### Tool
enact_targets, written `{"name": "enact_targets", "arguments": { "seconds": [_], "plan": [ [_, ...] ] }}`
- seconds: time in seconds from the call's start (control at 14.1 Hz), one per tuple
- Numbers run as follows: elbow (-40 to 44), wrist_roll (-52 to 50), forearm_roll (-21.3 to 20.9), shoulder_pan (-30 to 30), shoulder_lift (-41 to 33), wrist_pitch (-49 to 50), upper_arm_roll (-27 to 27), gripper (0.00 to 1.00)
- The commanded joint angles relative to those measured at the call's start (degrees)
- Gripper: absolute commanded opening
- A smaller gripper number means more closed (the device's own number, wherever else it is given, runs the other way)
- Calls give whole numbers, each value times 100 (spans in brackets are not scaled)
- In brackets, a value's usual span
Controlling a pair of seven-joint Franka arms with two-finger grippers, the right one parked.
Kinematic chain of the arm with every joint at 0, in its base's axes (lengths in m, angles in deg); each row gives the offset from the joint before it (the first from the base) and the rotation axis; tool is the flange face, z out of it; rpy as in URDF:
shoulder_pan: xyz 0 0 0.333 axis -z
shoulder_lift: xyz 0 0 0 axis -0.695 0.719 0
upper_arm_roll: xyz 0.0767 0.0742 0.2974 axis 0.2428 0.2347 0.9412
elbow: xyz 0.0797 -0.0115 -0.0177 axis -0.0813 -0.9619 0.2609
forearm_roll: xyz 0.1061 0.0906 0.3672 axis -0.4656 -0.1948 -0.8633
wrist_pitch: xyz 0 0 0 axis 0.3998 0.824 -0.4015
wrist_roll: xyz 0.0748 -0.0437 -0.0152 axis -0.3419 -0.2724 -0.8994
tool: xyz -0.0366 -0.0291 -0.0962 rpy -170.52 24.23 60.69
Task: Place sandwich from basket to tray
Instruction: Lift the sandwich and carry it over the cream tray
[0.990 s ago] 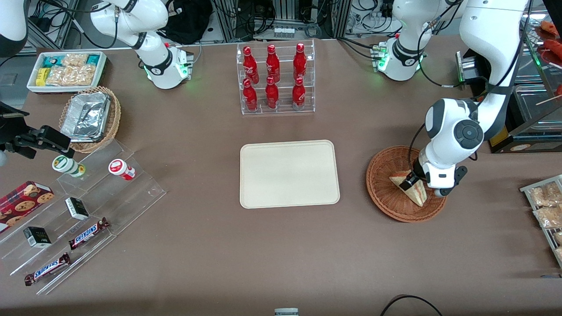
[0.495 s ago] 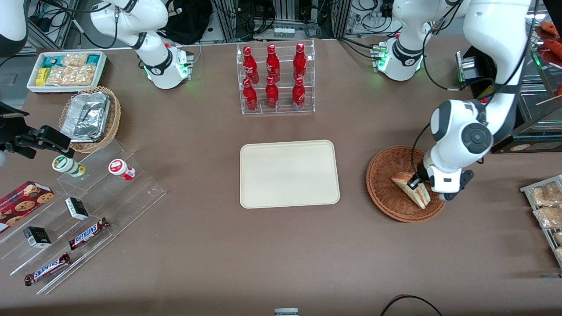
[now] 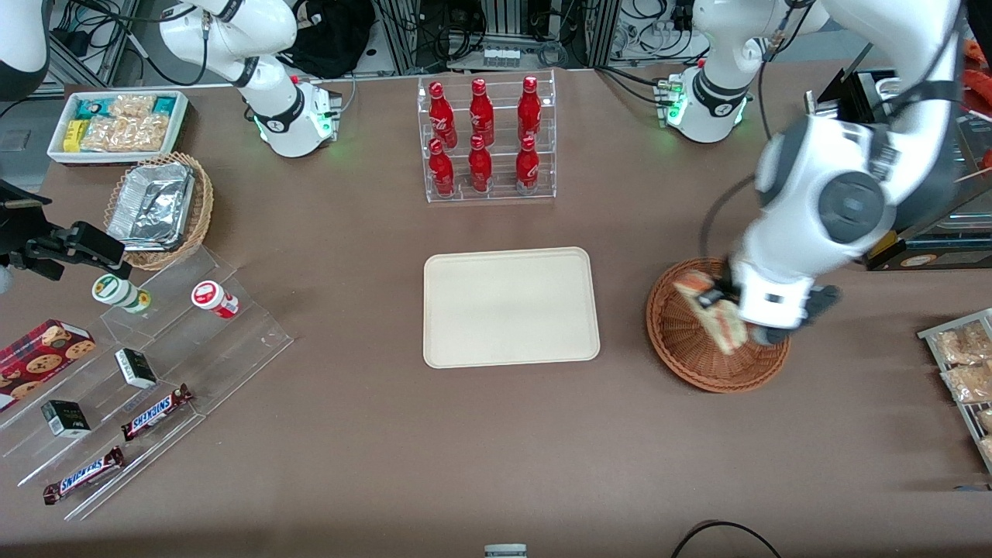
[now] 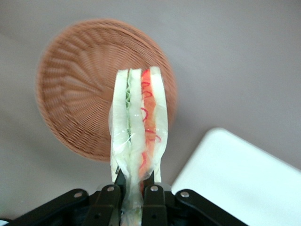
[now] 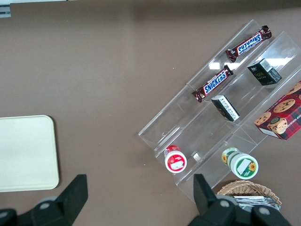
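Lift confirmed: over the last second the gripper [image 4: 134, 190] went from sitting low in the basket [image 3: 682, 353] to raised above it, and the sandwich [image 3: 714, 310] came up with it. Earlier the wedge lay on the wicker; now it hangs clear of the weave, over the basket's middle, with the arm's wrist housing noticeably higher toward the camera. So the pick looks done and what's left is the carry to the tray [image 3: 511, 306], then the release.

Gripper state: clamped on the sandwich, fingers [image 4: 151, 194] pinching the narrow end of the wedge (wrist view shows it best).

Sandwich [image 4: 138, 136] look: held on edge, cut face toward the wrist camera, three pale bread slices with green filling on one side and red-orange streaks on the other. Seems wrapped in clear film, slightly crinkled near the grip.

Tray is bare, toward the parked arm's end from the basket, a short gap of table between them. My read: about halfway through
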Motion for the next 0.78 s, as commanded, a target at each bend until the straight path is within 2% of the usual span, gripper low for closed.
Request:
{"name": "enact_targets", "arguments": {
  "seconds": [0.0,0.35,0.71],
  "plan": [
    [162,8,35,522,374,27,-172,13],
    [188,255,-26,1656,1199,-1209,-173,13],
    [197,281,-53,2167,1921,-2441,-164,15]
  ]
}}
